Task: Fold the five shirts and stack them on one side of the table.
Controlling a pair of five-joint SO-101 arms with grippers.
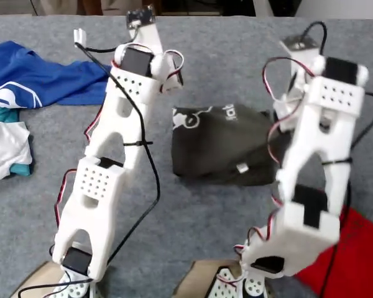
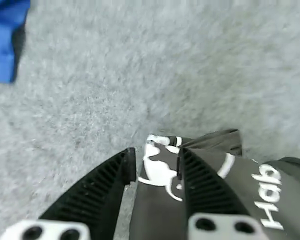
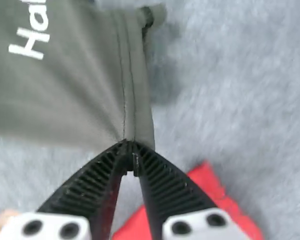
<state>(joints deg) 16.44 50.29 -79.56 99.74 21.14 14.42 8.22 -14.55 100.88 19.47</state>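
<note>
A black shirt (image 1: pixel 224 146) with white print lies folded in the middle of the grey table. My left gripper (image 2: pixel 157 155) is open, its fingers astride the shirt's printed far-left corner (image 2: pixel 160 175); in the high view this gripper (image 1: pixel 174 77) hangs just beyond that corner. My right gripper (image 3: pixel 131 147) is shut on the black shirt (image 3: pixel 65 90), pinching its seamed edge on the right side. A red shirt (image 1: pixel 354 254) lies at the near right, close under the right gripper (image 3: pixel 205 187).
A blue shirt (image 1: pixel 37 74) is spread at the far left, its edge in the left wrist view (image 2: pixel 5 35). White and teal shirts (image 1: pixel 6 146) are bunched at the left edge. Bare grey table (image 1: pixel 193 211) lies in front of the black shirt.
</note>
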